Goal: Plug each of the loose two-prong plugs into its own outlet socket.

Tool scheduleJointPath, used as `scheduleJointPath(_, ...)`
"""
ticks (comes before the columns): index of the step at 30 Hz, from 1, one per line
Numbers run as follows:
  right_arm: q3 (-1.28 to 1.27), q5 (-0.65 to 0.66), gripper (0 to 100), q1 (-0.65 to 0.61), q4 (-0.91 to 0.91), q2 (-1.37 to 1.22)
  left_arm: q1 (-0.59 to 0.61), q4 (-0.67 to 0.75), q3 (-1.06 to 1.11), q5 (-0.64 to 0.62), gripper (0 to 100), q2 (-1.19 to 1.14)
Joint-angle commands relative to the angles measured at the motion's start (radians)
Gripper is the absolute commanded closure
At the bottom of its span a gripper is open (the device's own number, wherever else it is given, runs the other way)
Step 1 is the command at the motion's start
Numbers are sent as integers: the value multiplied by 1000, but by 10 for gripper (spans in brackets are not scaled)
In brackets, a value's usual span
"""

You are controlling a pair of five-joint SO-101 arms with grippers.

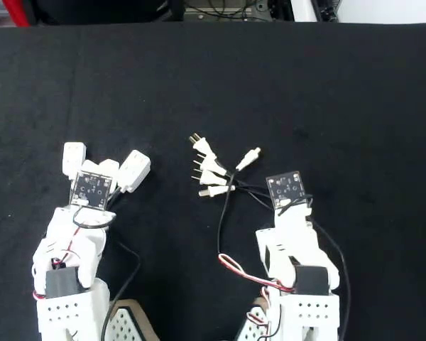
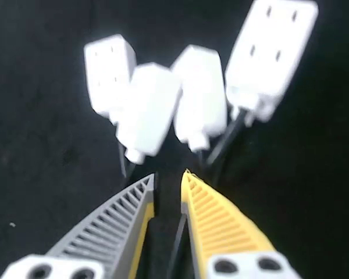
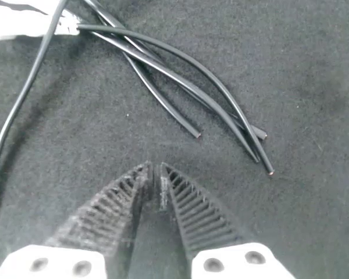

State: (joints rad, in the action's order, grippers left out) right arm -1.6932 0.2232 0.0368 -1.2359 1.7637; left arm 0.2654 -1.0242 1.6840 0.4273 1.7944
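Several white outlet sockets (image 1: 133, 170) lie fanned out at the left of the black table, just ahead of my left arm (image 1: 78, 234). In the left wrist view the socket blocks (image 2: 200, 96) sit close beyond my left gripper (image 2: 170, 175), whose grey and yellow fingers are slightly open, with the sockets' black cords running down toward them. Several white two-prong plugs (image 1: 211, 167) lie loose in a bunch at the table's middle, prongs pointing left. My right gripper (image 3: 155, 168) is shut and holds nothing, a short way from the cut ends of the plugs' black cords (image 3: 198, 93).
One black cord trails from the plugs toward the near edge between the arms. One plug (image 1: 248, 158) points away to the right of the bunch. My right arm (image 1: 298, 256) stands at the lower right. Clutter lies beyond the table's far edge (image 1: 213, 23).
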Motion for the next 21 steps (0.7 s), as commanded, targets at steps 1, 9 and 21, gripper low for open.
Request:
scheduleJointPath(1,2,-8,980,-8,-2,4,-104,-44,16,-8,905,5)
scheduleJointPath(9,2,-8,980,-8,-2,4,-160,14,-111,18,909,5)
scheduleJointPath(21,2,-8,980,-6,-2,5,-262,-25,-714,-190,905,-614)
